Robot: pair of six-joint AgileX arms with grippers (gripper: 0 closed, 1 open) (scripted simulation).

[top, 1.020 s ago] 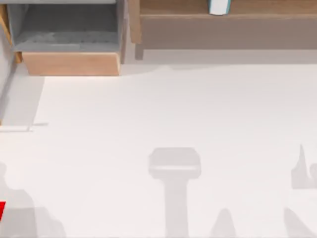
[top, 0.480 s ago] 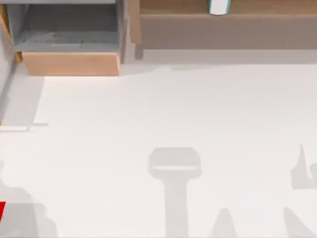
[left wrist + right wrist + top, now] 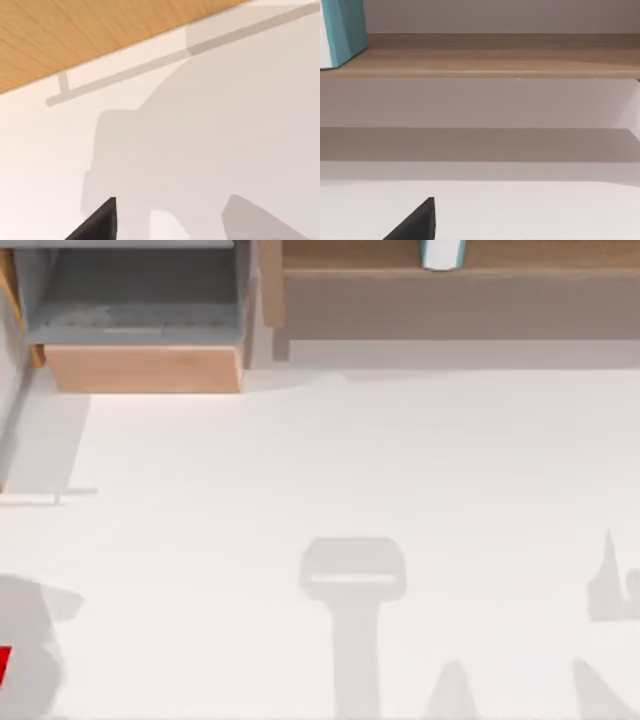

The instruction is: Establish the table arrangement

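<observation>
Table (image 3: 330, 470) bare across middle and near side; far edge blocked by open drawer box (image 3: 140, 365) at left, long wooden shelf (image 3: 450, 280) at right, teal-white carton (image 3: 441, 253) on shelf

No text, label, brand, number or sign can be read in any of the views. The white counter (image 3: 330, 470) is seen to be plain and unmarked — only grey shadows lie on it. The teal-and-white object (image 3: 441, 253) on the brown shelf (image 3: 450, 280), at about 1 o'clock in the top view, shows no lettering that can be made out. The red patch (image 3: 4, 663) at about 8 o'clock carries no legible mark either.
</observation>
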